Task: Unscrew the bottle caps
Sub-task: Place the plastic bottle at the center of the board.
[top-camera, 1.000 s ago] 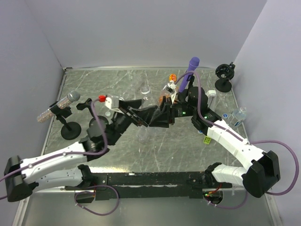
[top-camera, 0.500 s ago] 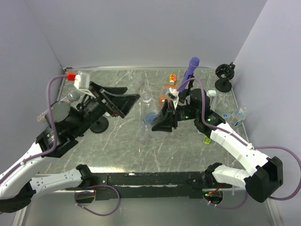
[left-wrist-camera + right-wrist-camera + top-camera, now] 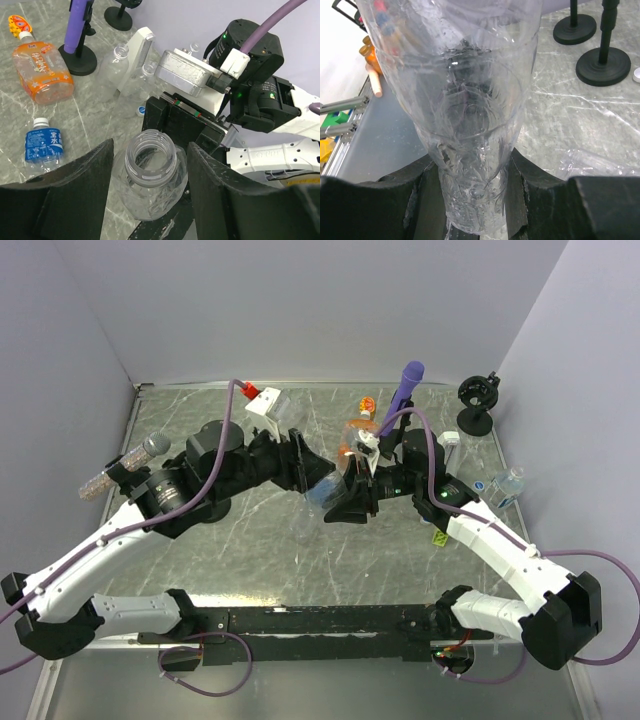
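My right gripper (image 3: 345,502) (image 3: 470,200) is shut on the lower body of a clear plastic bottle (image 3: 470,120) and holds it off the table. The bottle's threaded neck (image 3: 150,152) is open, with no cap on it. My left gripper (image 3: 150,150) (image 3: 315,475) straddles that neck, open, a gap showing on each side. On the table lie an orange bottle (image 3: 42,70) with a white cap (image 3: 20,24), a blue-labelled bottle (image 3: 45,147) with a white cap (image 3: 40,121), two clear uncapped bottles (image 3: 117,65) and a loose blue cap (image 3: 141,111).
A purple stick (image 3: 405,390) on a black stand rises behind the grippers. A black stand (image 3: 475,405) is at the back right, a silver microphone on a stand (image 3: 130,465) at the left. Another blue-labelled bottle (image 3: 505,485), a white cap (image 3: 451,438) and a yellow-green block (image 3: 438,537) lie at the right.
My left arm swung away to the left, then came back to the bottle's neck with its jaws narrower. The right gripper kept hold of the bottle and barely moved.
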### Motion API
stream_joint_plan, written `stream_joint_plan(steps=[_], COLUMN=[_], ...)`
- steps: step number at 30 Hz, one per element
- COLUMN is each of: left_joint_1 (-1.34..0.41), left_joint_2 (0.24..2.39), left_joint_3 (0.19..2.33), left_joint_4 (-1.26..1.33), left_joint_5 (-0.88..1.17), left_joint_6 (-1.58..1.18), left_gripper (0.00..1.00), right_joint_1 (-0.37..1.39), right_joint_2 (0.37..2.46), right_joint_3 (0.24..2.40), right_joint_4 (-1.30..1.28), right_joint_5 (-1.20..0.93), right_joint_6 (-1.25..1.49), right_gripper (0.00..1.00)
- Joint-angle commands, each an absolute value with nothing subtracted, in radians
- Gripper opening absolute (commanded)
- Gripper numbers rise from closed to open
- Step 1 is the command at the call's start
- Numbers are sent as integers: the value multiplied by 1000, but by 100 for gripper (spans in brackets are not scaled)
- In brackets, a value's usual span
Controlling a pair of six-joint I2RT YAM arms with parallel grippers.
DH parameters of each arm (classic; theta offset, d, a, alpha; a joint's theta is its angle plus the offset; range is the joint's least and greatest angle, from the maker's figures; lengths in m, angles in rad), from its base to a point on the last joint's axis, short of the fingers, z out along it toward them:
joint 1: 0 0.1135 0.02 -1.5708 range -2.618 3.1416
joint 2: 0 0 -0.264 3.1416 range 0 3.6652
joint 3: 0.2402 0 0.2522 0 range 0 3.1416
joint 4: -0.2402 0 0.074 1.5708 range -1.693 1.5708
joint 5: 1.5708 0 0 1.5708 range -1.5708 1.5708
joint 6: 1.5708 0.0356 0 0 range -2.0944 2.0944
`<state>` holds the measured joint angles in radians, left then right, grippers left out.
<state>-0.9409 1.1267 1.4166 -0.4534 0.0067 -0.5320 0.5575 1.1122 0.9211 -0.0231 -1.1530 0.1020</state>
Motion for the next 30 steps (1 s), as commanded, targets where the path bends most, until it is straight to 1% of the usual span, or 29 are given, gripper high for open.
stream_joint_plan(steps=[1,3,5,8,13,15,24,30], left_joint_1=[-937,-934,-930,-923,-919,-917,-913,-913], left_joint_2=[1106,1089,1066,1049,1032,1029,1043,1065], left_joint_3=[1476,1463,1451,1440,1421,1417,1404,1416], left_joint_4=[-450,-437,-425,-417,-388,-377,-362,-387], left_joint_5=[14,6,3,3,9,15,54,52], left_joint_6=[-522,-526,-534,-541,-557,-560,-565,-557], left_gripper=[59,59,56,57,66,68,62,61], right_joint_1=[565,565,565,566,565,564,564,565], right_joint_2=[1095,1097,1100,1103,1109,1109,1114,1115], right_joint_3=[927,927,927,928,931,931,931,931], right_joint_4=[8,8,9,9,11,11,14,15], right_joint_5=[-1180,-1181,-1181,-1186,-1190,-1190,-1192,-1193], right_joint_6=[72,71,74,75,80,80,84,86], right_gripper=[35,36,35,36,36,36,36,36])
